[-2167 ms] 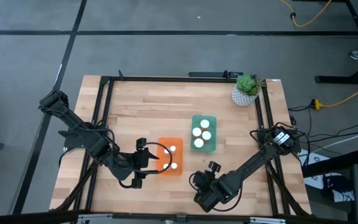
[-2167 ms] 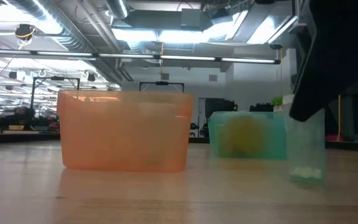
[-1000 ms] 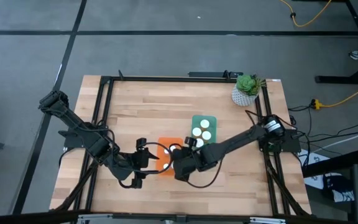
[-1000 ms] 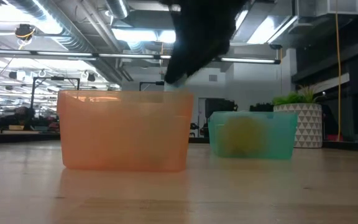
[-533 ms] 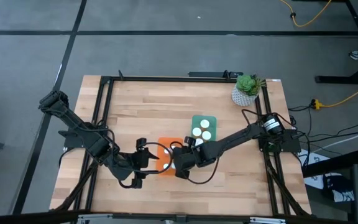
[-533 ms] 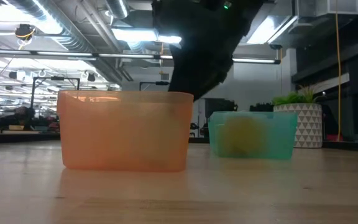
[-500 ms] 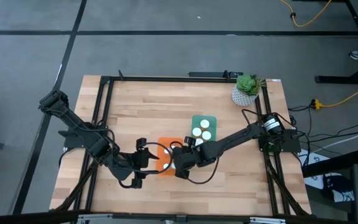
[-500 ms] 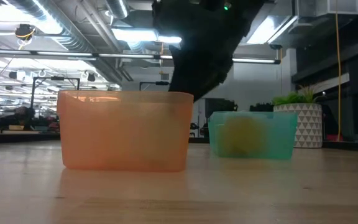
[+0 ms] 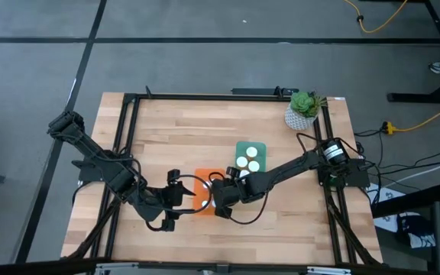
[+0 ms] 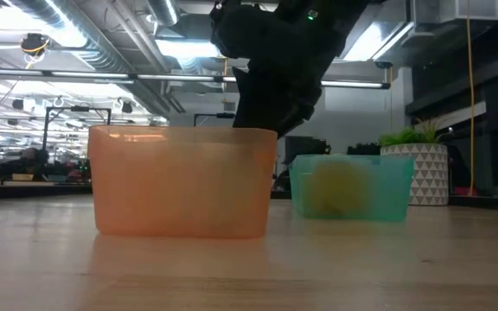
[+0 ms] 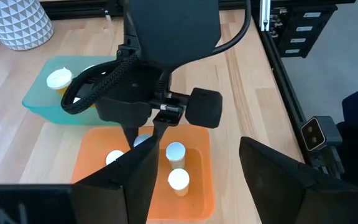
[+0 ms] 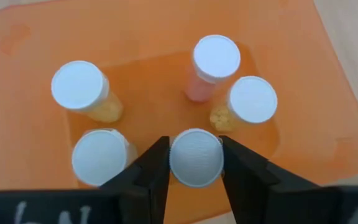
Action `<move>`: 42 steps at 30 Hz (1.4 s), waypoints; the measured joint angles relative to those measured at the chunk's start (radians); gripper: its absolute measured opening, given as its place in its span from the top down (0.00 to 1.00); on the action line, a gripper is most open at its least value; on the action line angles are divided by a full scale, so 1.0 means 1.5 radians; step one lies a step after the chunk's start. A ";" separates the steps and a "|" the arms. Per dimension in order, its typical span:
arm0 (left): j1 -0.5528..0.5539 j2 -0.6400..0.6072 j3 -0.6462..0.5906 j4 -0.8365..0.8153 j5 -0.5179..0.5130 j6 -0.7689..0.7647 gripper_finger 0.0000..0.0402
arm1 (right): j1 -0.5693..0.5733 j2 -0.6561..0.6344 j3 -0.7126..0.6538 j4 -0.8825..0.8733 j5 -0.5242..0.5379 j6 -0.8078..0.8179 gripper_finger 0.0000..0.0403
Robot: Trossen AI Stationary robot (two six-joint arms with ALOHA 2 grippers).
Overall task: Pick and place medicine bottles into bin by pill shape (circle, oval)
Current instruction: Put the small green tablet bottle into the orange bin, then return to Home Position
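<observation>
- Spanning the whole scene is the wooden surface, with a plant pot at a far corner.
- Reaching in from the right, the right arm hangs its right end effector over the orange bin; the left end effector waits just beside that bin with its fingers partly open and nothing between them.
- Sitting near the orange bin is the teal bin, with white-capped bottles inside it.
- Gripped at the cap, one bottle sits between the right end effector's partly closed fingers, low inside the orange bin.
- Standing upright around it are four more bottles on the bin floor, pills visible through their clear walls.
- Judging by looks, these are light, stiff plastic; the smooth round sides could slip, so the cap or just under it seems the best hold, and a nudge might topple a neighbour.
- No labels or writing can be read on anything.
</observation>
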 joint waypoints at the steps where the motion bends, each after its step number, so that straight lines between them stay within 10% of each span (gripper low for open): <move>1: 0.000 0.000 0.000 0.000 0.000 0.000 0.46 | 0.000 0.000 0.000 0.000 0.000 0.000 0.68; 21: 0.000 0.000 0.000 0.000 0.000 0.000 0.46 | 0.000 0.000 0.022 -0.013 0.027 -0.017 0.56; 42: 0.000 0.000 0.000 0.000 0.000 0.000 0.46 | 0.097 0.000 0.268 -0.282 -0.009 -0.011 0.56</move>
